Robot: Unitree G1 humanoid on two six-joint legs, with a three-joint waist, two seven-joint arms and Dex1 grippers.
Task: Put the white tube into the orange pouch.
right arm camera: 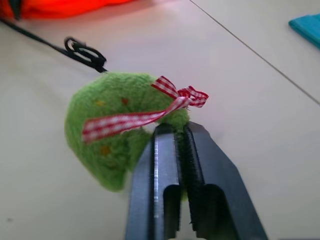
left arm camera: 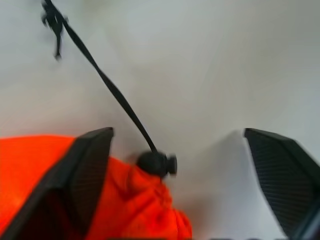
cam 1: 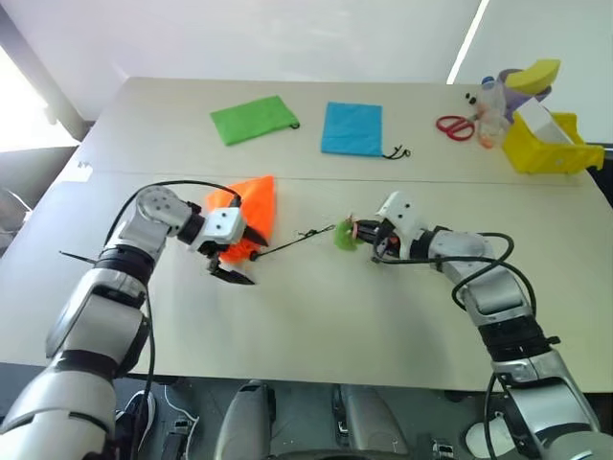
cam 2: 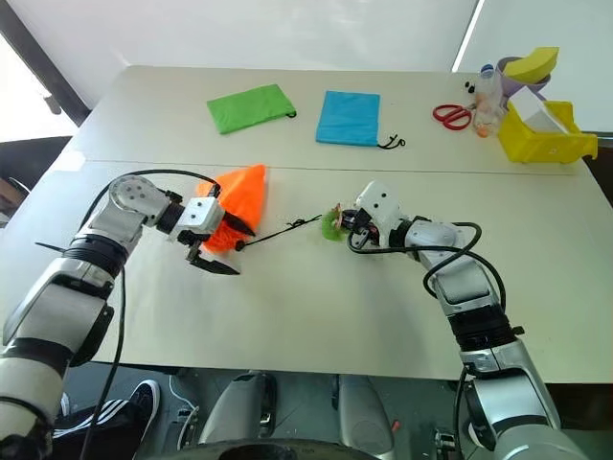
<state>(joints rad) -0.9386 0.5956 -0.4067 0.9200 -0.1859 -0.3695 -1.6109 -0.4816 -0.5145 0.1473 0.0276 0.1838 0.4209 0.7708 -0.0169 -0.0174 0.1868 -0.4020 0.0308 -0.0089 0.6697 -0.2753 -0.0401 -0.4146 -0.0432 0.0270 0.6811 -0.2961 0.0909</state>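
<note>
Just behind and beneath the left pincer (cam 1: 235, 261), the orange pouch (cam 1: 251, 213) lies on the desk (cam 1: 316, 316) with its mouth cinched into a bunch at the cord lock (left arm camera: 157, 163), and the dark cord (cam 1: 292, 241) runs out from there across the desk toward the right pincer (right arm camera: 176, 131). The left pincer's fingers are spread wide and hold nothing, one finger lying over the pouch's gathered end and the other over bare desk. The right pincer's fingers stand nearly together, and a green plush ring (right arm camera: 112, 125) with a red-and-white checked ribbon sits right at their tips; whether they pinch its edge or merely touch it I cannot tell. The cord's knotted end (right arm camera: 84, 50) lies just beyond that ring, apart from the fingers. The white tube is nowhere to be made out on the desk; with the mouth drawn shut, my reading is that it is probably already inside, though the fabric hides any proof. If so, the task is all but finished, with only drawing the arms clear left. If not, the tube must be found and the pouch reopened.
</note>
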